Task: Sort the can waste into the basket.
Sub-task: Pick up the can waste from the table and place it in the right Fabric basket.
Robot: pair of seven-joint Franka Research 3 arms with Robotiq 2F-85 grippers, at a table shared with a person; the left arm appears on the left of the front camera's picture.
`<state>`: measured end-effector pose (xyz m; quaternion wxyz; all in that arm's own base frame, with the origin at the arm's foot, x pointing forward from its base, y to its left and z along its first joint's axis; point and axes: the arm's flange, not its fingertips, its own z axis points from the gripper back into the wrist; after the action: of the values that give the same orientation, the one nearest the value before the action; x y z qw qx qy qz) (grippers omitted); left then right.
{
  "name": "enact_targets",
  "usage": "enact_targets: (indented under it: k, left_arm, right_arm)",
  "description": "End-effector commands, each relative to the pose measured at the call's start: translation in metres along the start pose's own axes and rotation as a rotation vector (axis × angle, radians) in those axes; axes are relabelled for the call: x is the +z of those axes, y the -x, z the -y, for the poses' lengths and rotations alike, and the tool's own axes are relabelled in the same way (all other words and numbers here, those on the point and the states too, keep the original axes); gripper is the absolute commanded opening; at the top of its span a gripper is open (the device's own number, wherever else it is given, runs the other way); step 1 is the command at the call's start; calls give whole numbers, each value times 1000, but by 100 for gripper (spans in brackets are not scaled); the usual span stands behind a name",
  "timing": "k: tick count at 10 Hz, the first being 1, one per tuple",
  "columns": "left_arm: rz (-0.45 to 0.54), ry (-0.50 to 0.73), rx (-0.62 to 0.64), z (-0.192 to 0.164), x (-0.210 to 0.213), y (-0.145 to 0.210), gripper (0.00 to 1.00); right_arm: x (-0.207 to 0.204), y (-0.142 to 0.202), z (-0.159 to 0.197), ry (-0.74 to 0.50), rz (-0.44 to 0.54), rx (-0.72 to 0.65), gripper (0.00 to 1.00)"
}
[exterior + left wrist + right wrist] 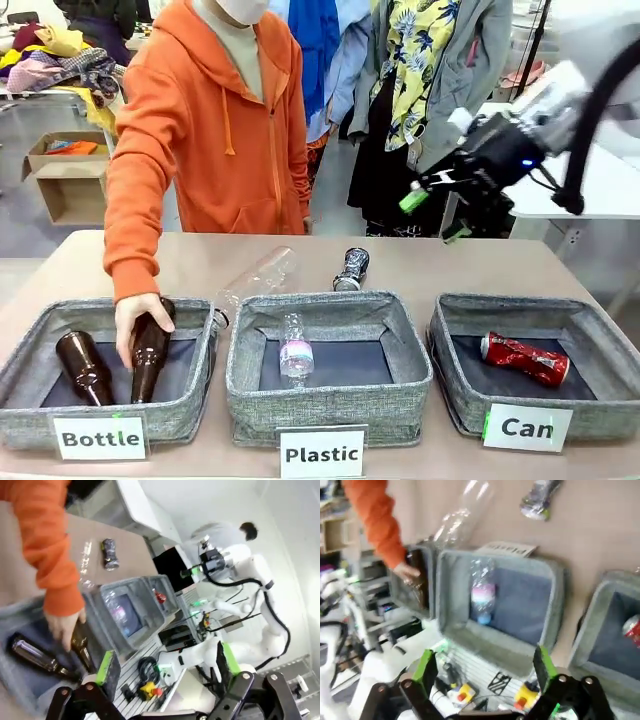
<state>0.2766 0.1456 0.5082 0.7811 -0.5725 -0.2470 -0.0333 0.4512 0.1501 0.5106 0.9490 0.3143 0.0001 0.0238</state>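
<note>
**While one can lies sorted, the other waits at the far edge**

Since the red can [525,360] already rests on the dark floor of the Can basket [460,395] at the bench's [450,265] near right corner, I judge the step in hand to be fetching the second piece. That piece, the black-and-silver can [351,269], sits on the bare bench near its far edge, just behind the far rim of the Plastic basket [330,405] and near a clear bottle [258,278] lying on its side.

The right hand [437,213] hangs high over the far right part of the bench with its jaws spread and nothing between them. The black-and-silver can is well apart from it, lower and toward the middle. The right wrist view shows the same can near the top edge, far beyond the green pads.

The left hand [167,670] is also spread wide and empty, raised off to the side of the Bottle basket [185,415], where an orange sleeve [140,210] reaches in with a brown bottle [150,352].

Next, the right hand would need to descend toward the far edge, line its jaws across the crushed can and close, keeping clear of the clear bottle beside it.
</note>
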Motion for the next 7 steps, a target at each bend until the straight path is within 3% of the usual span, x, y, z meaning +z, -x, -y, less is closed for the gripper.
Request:
enact_targets:
  k: [1, 4, 7]
  left_arm:
    - [-63, -7, 43, -6, 61, 17, 100]
    - [-105, 15, 107, -29, 105, 36, 100]
    - [-152, 64, 123, -39, 109, 49, 100]
  right_arm:
    - [-26, -58, -18, 201, 27, -141, 100]
    - [-102, -118, -34, 342, 212, -355, 100]
    - [-162, -146, -23, 488, 228, -407, 100]
